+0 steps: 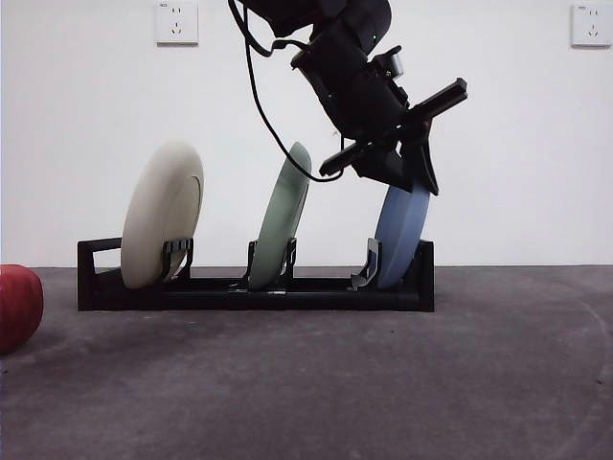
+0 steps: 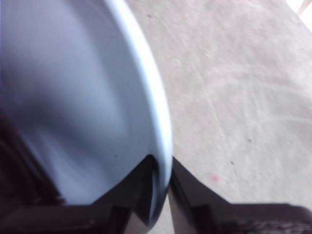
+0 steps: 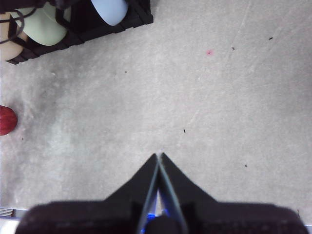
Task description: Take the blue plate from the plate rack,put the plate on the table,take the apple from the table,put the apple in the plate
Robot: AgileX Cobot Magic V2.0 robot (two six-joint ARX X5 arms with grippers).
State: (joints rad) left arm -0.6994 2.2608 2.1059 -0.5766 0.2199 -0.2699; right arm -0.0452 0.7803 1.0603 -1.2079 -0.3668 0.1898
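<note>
The worktop (image 1: 383, 383) is dark grey, rough and mottled, and it ends at a plain white wall carrying two socket plates high up. One black plate rack (image 1: 254, 287) stands along the back, holding three plates on edge: a cream-white plate (image 1: 161, 213) at one end, a pale green plate (image 1: 283, 216) in the middle and the blue plate (image 1: 400, 230) at the other end. The left hand (image 1: 419, 172) reaches down from above and pinches the blue plate's upper rim between its jaws. One red apple (image 1: 17, 307) sits on the worktop, well apart from the rack. The right hand (image 3: 158, 158) hangs over bare worktop, jaws pressed together, holding nothing.
</note>
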